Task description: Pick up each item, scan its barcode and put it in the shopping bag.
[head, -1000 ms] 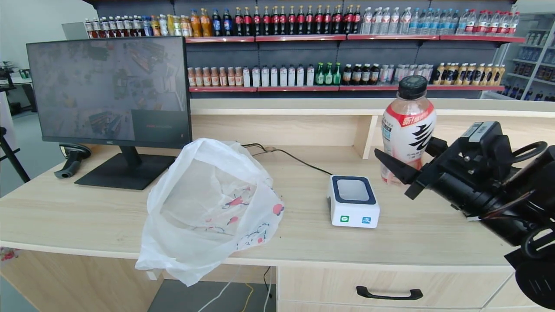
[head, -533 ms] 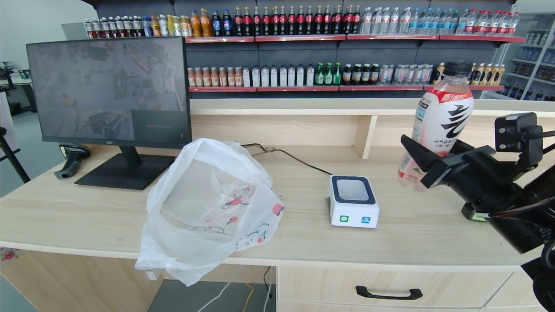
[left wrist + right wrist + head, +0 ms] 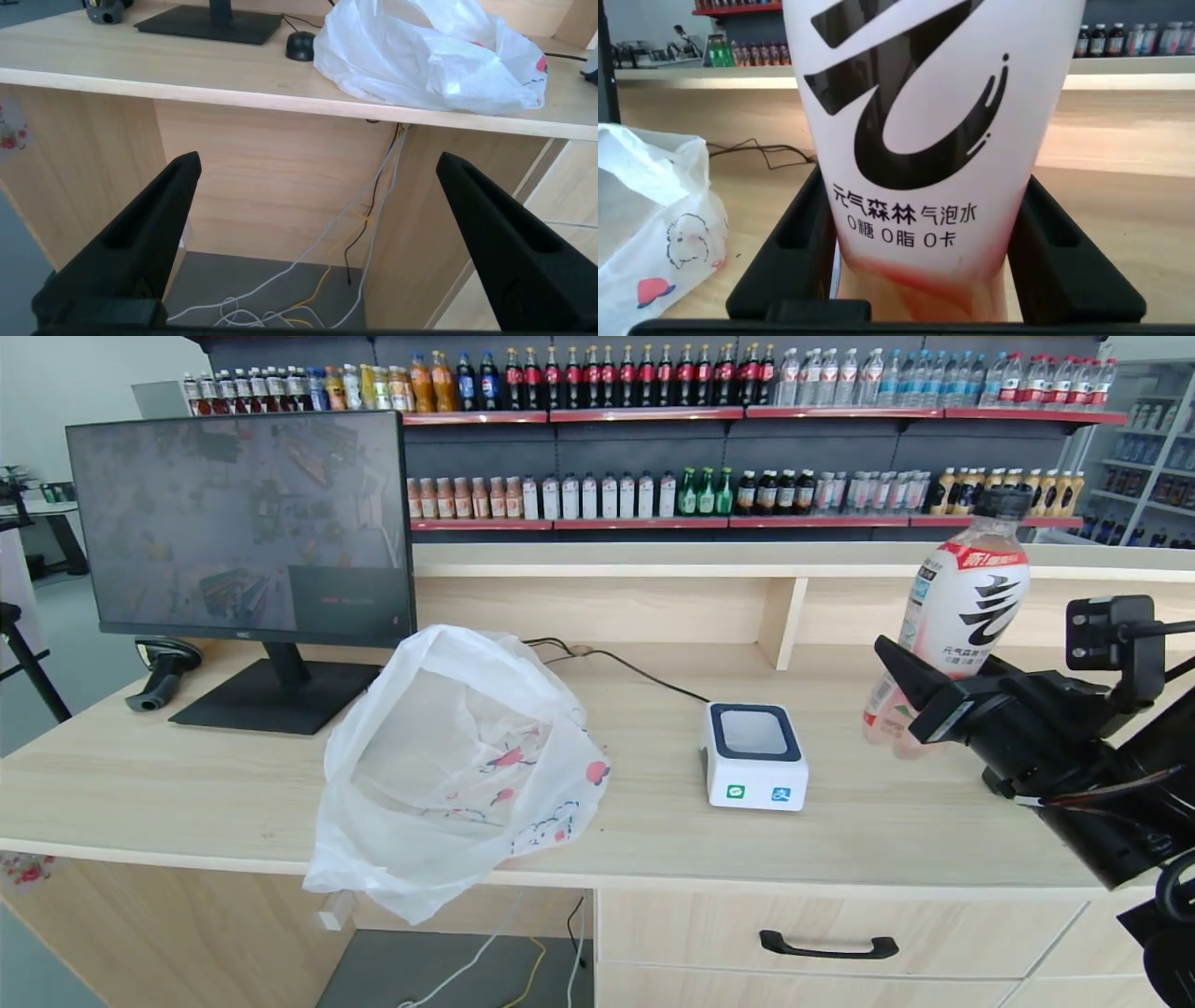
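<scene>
Your right tool (image 3: 910,686) grips one bottle (image 3: 971,607) right of one scanner (image 3: 752,756); one bag (image 3: 457,756) left of it; left tool (image 3: 318,168) wide.

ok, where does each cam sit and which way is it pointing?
Head view: on the head, looking forward and down over the counter at the shopping bag and scanner; right gripper holds the bottle at right.
Left wrist view: low before the counter's front, facing its panel and the cables beneath; the left gripper, open, frames it.
Right wrist view: looks along the right gripper at the clamped bottle, counter beyond.
Shared: shopping bag in all three; bottle in head and right wrist views.
</scene>
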`<state>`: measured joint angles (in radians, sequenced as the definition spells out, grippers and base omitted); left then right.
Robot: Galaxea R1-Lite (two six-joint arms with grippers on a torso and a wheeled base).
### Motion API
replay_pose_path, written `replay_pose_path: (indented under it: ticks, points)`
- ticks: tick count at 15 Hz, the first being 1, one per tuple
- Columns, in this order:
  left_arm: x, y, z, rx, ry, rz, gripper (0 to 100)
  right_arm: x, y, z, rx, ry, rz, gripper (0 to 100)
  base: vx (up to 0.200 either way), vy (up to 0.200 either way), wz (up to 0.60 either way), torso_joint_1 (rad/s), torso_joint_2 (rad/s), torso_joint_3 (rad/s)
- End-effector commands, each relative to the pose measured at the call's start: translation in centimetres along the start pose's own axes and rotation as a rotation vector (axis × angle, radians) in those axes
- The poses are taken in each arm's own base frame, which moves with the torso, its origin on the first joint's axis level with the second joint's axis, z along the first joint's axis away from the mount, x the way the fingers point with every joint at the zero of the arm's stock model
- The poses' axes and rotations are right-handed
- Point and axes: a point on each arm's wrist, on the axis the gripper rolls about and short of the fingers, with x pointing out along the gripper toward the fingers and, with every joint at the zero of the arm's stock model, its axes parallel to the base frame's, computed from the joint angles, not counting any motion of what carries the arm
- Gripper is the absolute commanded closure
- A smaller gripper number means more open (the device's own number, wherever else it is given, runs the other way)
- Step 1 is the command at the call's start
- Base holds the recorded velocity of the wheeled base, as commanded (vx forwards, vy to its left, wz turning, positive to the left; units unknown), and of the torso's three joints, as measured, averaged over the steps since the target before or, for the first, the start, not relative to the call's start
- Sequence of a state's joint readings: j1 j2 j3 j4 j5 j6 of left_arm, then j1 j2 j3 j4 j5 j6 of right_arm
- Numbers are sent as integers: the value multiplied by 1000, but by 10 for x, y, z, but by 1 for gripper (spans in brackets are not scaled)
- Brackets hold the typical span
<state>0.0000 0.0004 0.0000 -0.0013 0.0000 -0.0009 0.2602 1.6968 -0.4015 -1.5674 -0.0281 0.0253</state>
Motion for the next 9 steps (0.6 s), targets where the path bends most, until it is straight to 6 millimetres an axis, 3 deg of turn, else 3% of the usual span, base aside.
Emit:
replay_pose_path:
  ticks: [1,4,9]
  points:
    - [0,0,0,1,-1,-2,0,-1,0,-1,-1,2,-1,100,0,0,0,0,0,0]
    - [0,0,0,1,-1,0,0,0,-1,0,-1,1,-2,100,0,0,0,0,0,0]
    - [0,0,0,-2,-1,0,0,0,-4,0,-5,-1,-15,100,0,200,0,11,5,1]
